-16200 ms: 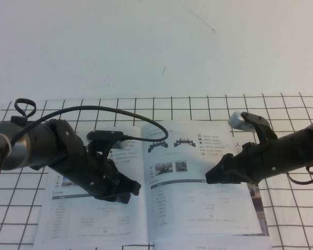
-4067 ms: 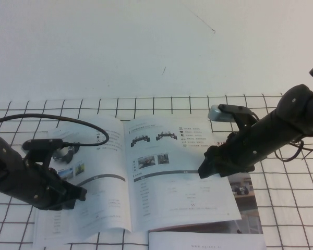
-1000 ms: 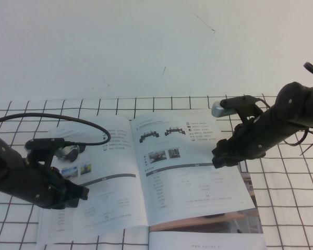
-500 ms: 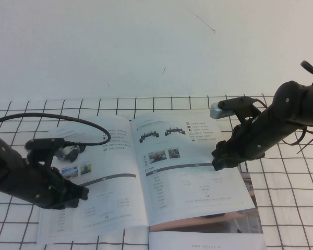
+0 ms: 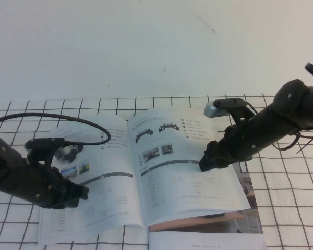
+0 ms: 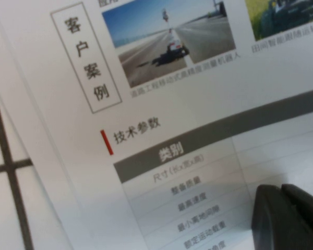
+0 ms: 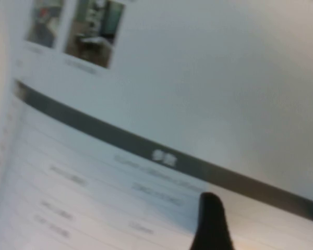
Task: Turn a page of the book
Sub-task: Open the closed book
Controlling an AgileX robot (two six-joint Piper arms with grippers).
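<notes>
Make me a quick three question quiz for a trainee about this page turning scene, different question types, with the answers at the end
1. True or false: the right gripper is on the page that shows two black wheeled chassis at its top.
2. Multiple choice: the left gripper is over which part of the book? A) the left-hand page B) the right-hand page C) off the book entirely
3. Fill in: under the open book's near right corner lies a booklet showing a room photo with a wooden ____.

Key: 1 true; 2 A; 3 desk.
</notes>
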